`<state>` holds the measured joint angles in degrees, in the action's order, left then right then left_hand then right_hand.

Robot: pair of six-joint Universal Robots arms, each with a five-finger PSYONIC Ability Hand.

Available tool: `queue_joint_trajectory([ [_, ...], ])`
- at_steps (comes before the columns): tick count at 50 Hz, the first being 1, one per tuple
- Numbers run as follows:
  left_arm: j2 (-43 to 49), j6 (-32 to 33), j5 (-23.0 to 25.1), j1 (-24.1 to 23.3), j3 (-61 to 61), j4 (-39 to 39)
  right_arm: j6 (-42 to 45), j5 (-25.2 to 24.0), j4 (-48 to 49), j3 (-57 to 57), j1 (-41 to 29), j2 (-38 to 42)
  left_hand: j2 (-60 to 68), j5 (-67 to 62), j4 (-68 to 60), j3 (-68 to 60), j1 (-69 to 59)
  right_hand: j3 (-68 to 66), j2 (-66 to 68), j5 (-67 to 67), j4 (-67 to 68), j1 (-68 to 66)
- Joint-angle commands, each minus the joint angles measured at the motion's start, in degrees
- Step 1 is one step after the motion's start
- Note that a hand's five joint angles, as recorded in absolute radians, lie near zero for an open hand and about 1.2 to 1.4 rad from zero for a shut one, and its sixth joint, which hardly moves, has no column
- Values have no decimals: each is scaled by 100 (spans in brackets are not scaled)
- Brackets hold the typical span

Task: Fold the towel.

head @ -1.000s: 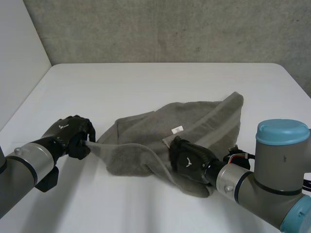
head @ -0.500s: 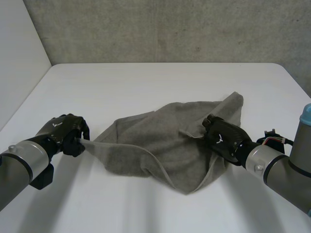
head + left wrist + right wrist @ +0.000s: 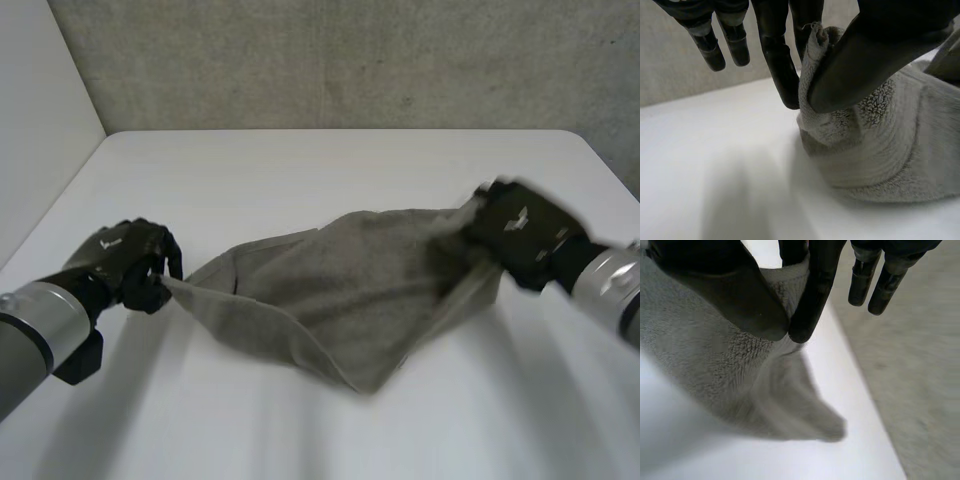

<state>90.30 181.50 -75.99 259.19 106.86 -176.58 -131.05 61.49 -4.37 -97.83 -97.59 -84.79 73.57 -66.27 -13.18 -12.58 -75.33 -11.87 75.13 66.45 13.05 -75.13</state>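
Note:
A grey towel point(image 3: 345, 295) is held between my two hands above the white table point(image 3: 300, 170), its middle sagging to a point near the front. My left hand point(image 3: 130, 262) pinches the towel's left corner point(image 3: 817, 42) between thumb and a finger. My right hand point(image 3: 520, 232) holds the towel's right end, and in the right wrist view the towel point(image 3: 705, 355) is pinched between its thumb and a finger point(image 3: 812, 300), with the rest hanging below.
A concrete wall point(image 3: 350, 60) runs behind the table's far edge. A pale side wall point(image 3: 30, 110) stands at the left. The table's right edge point(image 3: 865, 405) lies close beside my right hand.
My right hand moved from the towel's front middle out to the right and up, closing on the right end. The left hand drew slightly left. The towel is still slack but partly lifted.

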Motion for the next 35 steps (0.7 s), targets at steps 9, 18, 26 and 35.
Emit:
queue_joint_trajectory([
  [9,663,131,22,176,-656,1,-44,698,-715,853,285,665,643,-373,318,258,-467,187,487,355,-305,-487],
  [18,2252,369,-30,123,-1753,-61,317,856,143,1458,-277,1727,643,-373,318,258,-467,187,487,355,-305,-487],
  [26,3082,185,-293,-17,-4001,-288,-24,1382,2059,3038,-839,2142,643,-373,318,258,-467,187,487,355,-305,-487],
  [35,1464,-334,-575,-97,-4568,-2021,-1916,1815,3039,3869,-797,1193,643,-373,318,258,-467,187,487,355,-305,-487],
])
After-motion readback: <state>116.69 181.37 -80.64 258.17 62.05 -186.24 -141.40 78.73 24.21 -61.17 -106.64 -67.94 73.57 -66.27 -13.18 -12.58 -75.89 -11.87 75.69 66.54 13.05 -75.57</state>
